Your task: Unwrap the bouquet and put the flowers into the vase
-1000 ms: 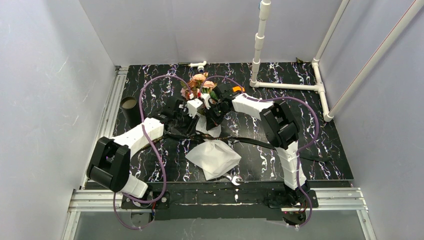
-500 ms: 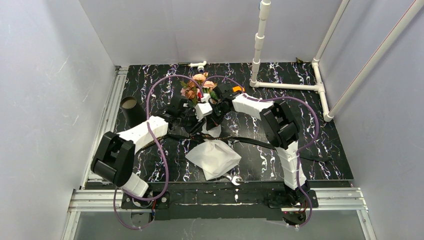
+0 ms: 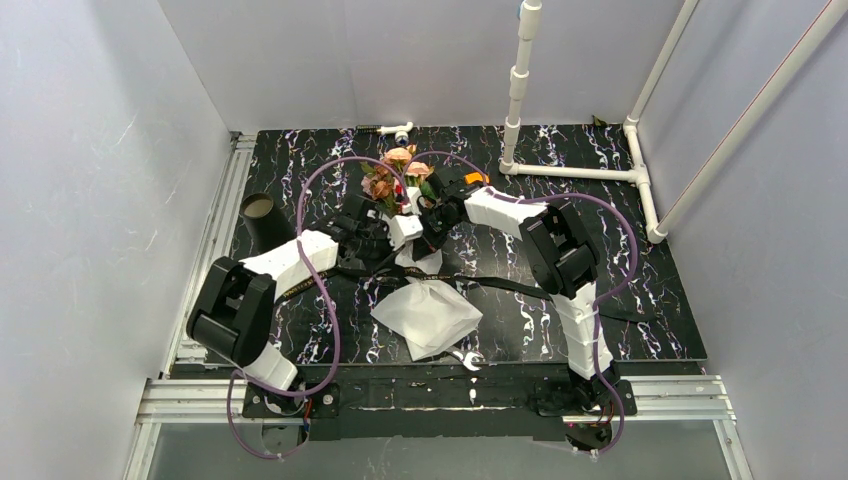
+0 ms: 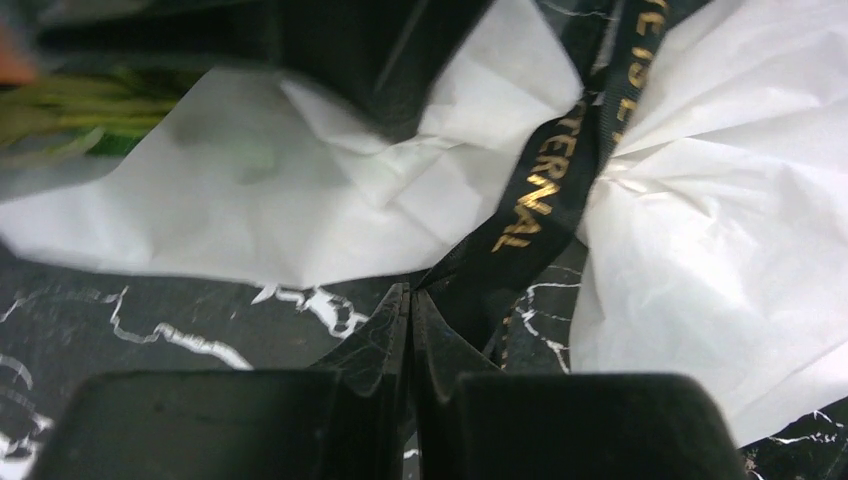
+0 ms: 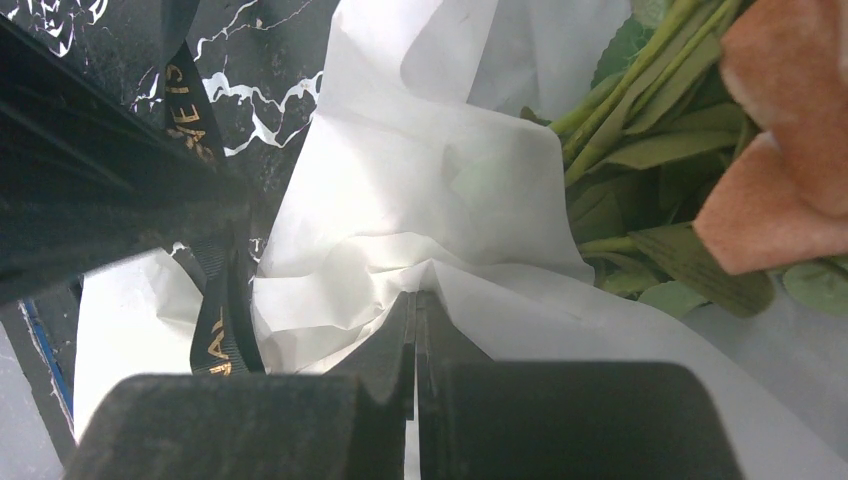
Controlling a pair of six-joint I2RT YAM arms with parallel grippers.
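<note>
White paper wrap (image 5: 430,190): crumpled and translucent; seen bunched around the lower stems of the bouquet (image 3: 398,180).
Bouquet position: held between the two arms over the middle of the bench (image 3: 620,250), toward the far side, with the flower heads turned to the far edge.
Flowers (image 5: 775,170): peach and rust-orange petals noted, with green leaves and thin green stems running out of the wrap; none are seen in the vase.
Black ribbon (image 4: 540,190): gold lettering is visible; it runs down between two folds of white paper and meets the tips of the left claw.
Left claw (image 4: 411,295): jaws are pressed together, with the ribbon's narrowed end pinched at the tips, just above the bench surface.
Right claw (image 5: 415,297): jaws are pressed together on a puckered fold of the paper wrap, just beside the stems.
Vase (image 3: 259,208): black tube, standing upright near the left edge of the bench, well apart from the bouquet; mouth up.
Tail of the wrap: flared white paper (image 3: 428,315), gathered at the ribbon, nearer than the flowers, between the two arm bases.
White pipe post (image 3: 515,90): standing at the far side, right of the bouquet.
</note>
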